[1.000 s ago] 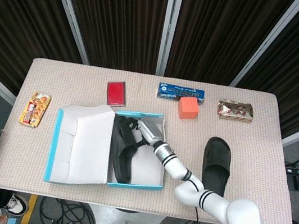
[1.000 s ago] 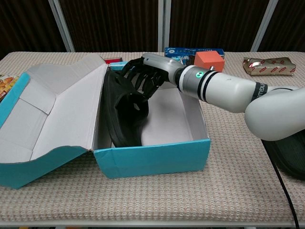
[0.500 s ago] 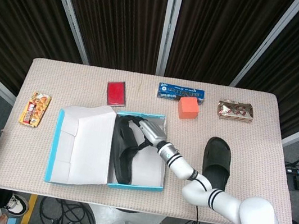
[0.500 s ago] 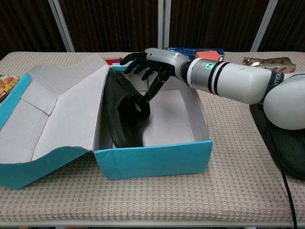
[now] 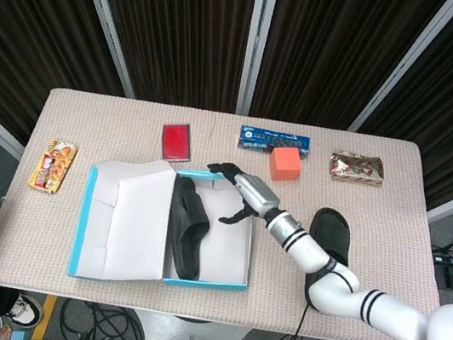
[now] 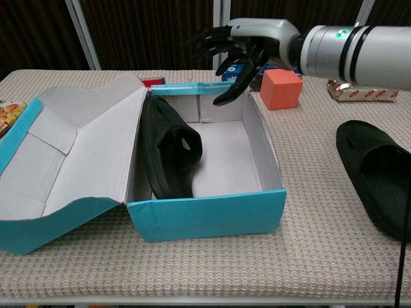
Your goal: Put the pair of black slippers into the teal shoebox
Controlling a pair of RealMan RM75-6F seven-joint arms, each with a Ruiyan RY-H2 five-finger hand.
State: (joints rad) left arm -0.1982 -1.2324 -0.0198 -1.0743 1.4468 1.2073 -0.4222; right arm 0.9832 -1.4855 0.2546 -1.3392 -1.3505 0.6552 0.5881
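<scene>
Lying in shoebox [image 6: 212,215], slipper [image 6: 168,153] below empty right hand [image 6: 234,45]

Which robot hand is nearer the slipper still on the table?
Right. The right robot hand hovers open over the teal shoebox, just left of the slipper on the table. The left robot hand is at the left edge of the head view.

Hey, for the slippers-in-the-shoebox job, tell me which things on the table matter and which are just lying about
Part of the job:
teal shoebox, lid open
black slipper in the box, on its side against the left wall
second black slipper, on the table right of the box
right hand, empty above the box

Lying about:
orange block
red card
blue packet
gold packet
snack packet
</scene>
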